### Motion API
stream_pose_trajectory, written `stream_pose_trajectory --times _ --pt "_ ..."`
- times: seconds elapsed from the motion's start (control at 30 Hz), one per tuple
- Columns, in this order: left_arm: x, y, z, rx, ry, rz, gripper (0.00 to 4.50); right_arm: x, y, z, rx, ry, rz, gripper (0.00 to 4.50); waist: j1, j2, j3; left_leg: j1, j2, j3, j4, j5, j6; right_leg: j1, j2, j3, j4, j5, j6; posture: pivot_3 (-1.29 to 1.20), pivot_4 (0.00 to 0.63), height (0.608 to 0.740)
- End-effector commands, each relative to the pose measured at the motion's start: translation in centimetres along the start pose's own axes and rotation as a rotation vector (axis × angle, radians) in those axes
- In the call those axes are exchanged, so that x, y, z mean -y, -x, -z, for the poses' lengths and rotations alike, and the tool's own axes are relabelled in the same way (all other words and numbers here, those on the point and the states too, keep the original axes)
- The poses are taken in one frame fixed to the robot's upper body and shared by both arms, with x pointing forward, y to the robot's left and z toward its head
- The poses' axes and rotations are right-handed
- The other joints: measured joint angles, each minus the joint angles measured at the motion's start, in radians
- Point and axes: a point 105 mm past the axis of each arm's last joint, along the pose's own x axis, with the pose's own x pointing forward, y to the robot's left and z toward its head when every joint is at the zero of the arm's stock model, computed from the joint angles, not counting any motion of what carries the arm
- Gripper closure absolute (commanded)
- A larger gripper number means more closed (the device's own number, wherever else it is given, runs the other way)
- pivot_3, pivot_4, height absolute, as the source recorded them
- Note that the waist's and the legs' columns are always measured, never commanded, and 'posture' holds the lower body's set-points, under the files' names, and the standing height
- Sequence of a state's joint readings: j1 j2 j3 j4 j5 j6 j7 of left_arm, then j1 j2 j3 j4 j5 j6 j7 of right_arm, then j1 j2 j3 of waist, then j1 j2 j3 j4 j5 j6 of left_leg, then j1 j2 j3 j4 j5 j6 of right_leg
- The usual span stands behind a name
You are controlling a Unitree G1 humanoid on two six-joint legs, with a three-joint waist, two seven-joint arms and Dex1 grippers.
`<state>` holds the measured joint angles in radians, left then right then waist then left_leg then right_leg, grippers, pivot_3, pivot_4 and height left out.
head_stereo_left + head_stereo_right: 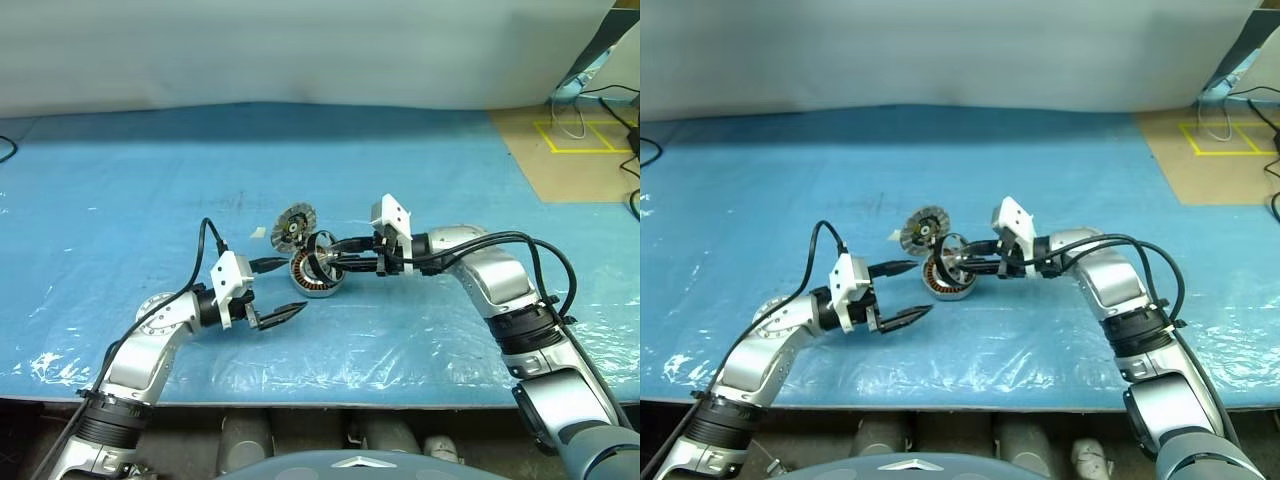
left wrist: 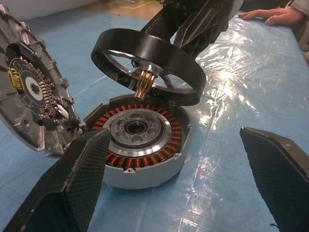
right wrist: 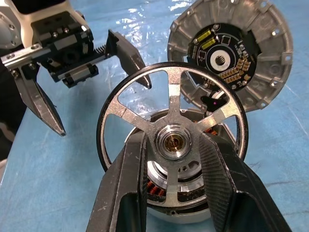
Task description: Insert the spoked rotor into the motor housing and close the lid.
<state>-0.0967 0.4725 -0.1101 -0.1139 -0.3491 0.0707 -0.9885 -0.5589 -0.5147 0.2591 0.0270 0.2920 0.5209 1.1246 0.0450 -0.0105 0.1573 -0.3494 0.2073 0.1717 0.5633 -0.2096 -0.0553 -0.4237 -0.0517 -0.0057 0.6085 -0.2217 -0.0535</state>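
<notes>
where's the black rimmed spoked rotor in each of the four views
Left eye view: the black-rimmed spoked rotor, centre, in the right gripper.
Right eye view: centre.
Left wrist view: upper middle, tilted.
Right wrist view: centre, hub between the black fingers.
Shared landmark: the copper-wound silver motor housing just beneath it.

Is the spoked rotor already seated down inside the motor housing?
No, the spoked rotor hangs tilted above the motor housing in the right gripper, with the copper windings exposed below it.
</notes>
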Motion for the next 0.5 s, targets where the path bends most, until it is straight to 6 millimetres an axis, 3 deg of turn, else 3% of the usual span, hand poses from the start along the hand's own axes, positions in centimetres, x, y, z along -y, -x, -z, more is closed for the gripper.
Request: stream_pose_trajectory --times 0.03,0.23,0.33,0.5 --pt "0.3 0.0 -0.5 0.015 -0.028 0.016 0.00 -0.1 0.0 -0.6 0.004 0.077 0.006 3.29 0.000 0.000 0.000 0.000 0.000 0.000 0.000 0.000 0.000 0.000 0.000 0.000 0.000 0.000 0.000 0.00 0.150 0.740" --pt "0.0 0.0 -0.2 0.012 -0.028 0.010 0.00 -0.1 0.0 -0.4 -0.003 0.089 0.005 3.29 0.000 0.000 0.000 0.000 0.000 0.000 0.001 0.000 0.000 0.000 0.000 0.000 0.001 0.000 0.000 0.00 0.150 0.740" --pt "0.1 0.0 -0.4 0.016 -0.030 0.013 0.00 0.0 -0.1 -0.5 0.001 0.084 0.009 2.30 0.000 0.000 0.000 0.000 0.000 0.000 0.001 0.000 0.000 0.000 0.000 0.000 0.001 0.000 0.000 0.00 0.150 0.740" --pt "0.1 0.0 -1.3 0.041 -0.017 0.002 0.00 0.4 0.1 -0.8 0.018 0.072 0.032 2.30 0.000 0.000 0.000 0.000 0.000 0.000 0.001 0.000 0.000 0.000 0.000 0.000 0.001 0.000 0.000 0.00 0.150 0.740"
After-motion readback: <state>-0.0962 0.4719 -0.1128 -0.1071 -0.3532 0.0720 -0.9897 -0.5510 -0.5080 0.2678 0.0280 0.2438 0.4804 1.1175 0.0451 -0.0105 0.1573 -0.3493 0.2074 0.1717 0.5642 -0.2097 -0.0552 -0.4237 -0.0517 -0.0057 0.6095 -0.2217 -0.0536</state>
